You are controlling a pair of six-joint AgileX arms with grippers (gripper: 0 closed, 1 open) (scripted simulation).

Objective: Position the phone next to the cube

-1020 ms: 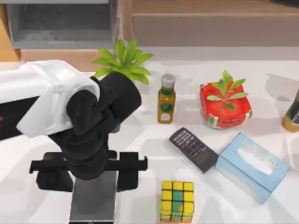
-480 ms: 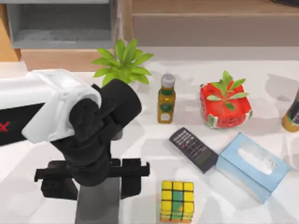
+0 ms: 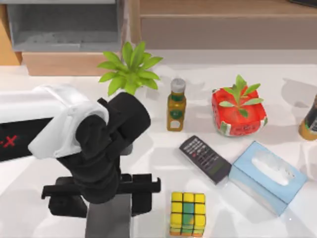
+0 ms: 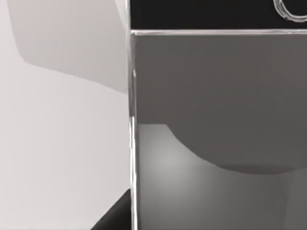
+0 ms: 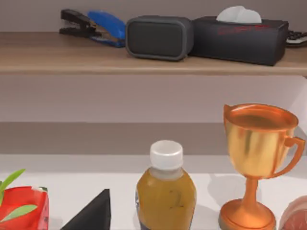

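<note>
The phone [image 3: 109, 220], a plain grey slab, hangs near the table's front edge, left of centre, with my left gripper [image 3: 103, 202] shut on it from above. Its black fingers [image 3: 142, 197] press on both long sides. In the left wrist view the phone [image 4: 216, 120] looms close as a grey face under a black band. The cube [image 3: 187, 213], mostly yellow with green and orange tiles, sits on the table just right of the phone, a small gap between them. My right arm stays parked off to the right.
A black keypad handset [image 3: 204, 158] and a blue tissue box [image 3: 267, 177] lie behind and right of the cube. Farther back stand an olive bottle [image 3: 176, 105], a watermelon-print box [image 3: 238, 116] and a green plant [image 3: 130, 67]. A copper trophy [image 5: 256, 158] stands beside a bottle [image 5: 166, 191].
My left gripper has carried the phone steadily to the right, closing the gap to the cube. Nothing else has moved.
</note>
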